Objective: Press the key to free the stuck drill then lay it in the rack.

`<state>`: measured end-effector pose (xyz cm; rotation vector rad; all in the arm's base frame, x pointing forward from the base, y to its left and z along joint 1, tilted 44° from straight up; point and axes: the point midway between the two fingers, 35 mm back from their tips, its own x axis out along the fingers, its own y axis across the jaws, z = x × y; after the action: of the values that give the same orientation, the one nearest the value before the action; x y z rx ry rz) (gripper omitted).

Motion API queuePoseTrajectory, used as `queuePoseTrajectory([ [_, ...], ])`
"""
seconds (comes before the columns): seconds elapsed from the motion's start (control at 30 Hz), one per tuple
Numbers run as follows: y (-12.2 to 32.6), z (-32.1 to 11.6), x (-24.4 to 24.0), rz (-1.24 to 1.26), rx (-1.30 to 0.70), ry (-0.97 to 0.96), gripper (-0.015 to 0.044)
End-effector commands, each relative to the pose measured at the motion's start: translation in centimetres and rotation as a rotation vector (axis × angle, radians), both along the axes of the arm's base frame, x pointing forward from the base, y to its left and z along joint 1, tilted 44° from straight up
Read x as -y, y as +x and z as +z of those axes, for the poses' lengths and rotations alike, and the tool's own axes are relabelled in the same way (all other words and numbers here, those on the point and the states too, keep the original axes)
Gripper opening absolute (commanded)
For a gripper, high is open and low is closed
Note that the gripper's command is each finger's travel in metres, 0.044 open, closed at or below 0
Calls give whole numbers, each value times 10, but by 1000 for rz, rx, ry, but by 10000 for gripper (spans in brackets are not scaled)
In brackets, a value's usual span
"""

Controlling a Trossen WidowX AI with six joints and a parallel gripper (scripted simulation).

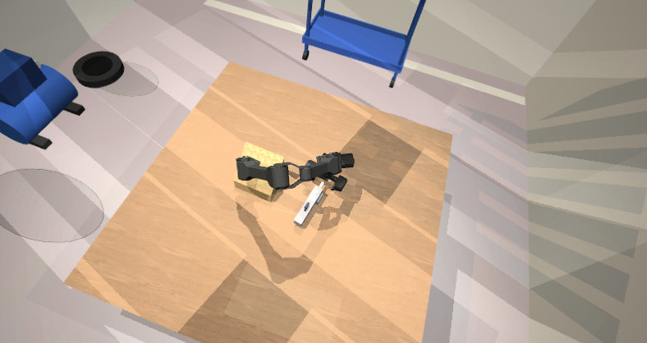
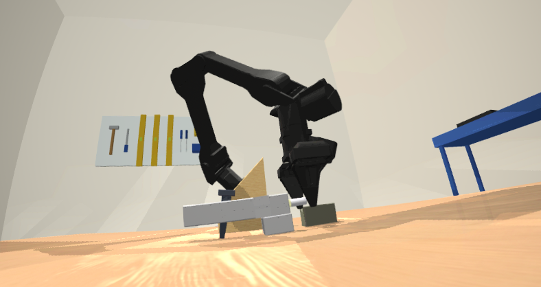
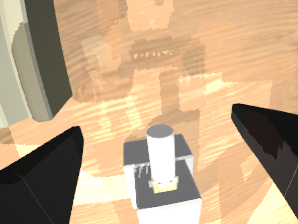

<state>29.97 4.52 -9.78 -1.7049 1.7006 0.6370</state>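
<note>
The drill (image 1: 302, 214) (image 2: 234, 211) (image 3: 166, 209) is the white round piece stuck in the end of a grey-white holder, which is propped on a small block on the wooden floor panel (image 1: 181, 231). The drill points at an olive-green block (image 2: 319, 213) (image 3: 40, 56) and stands a little apart from it. The dark blue key (image 2: 224, 196) passes down through the holder's rear half. My gripper (image 1: 329, 183) (image 2: 306, 198) (image 3: 159, 121) is open and low, with one finger on each side of the drill and not touching it.
A tan wedge-shaped block (image 1: 258, 153) (image 2: 251, 182) sits at the arm's base behind the holder. Around the panel stand a blue cart (image 1: 357, 37), a black tyre (image 1: 98, 68) and a blue machine (image 1: 27, 96). A blue table (image 2: 488, 123) and a wall tool board (image 2: 147, 141) show in the exterior view.
</note>
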Motion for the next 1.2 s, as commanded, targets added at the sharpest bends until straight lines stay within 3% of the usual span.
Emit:
queuePoseTrajectory([
  [0.0, -1, -4, 9, 1, -4, -8, 440],
  [0.4, -2, -10, 21, 0, -4, -10, 440],
  [0.97, -1, -9, 17, -2, -1, -3, 0],
  [1.17, -1, -10, 17, -2, -1, -4, 0],
])
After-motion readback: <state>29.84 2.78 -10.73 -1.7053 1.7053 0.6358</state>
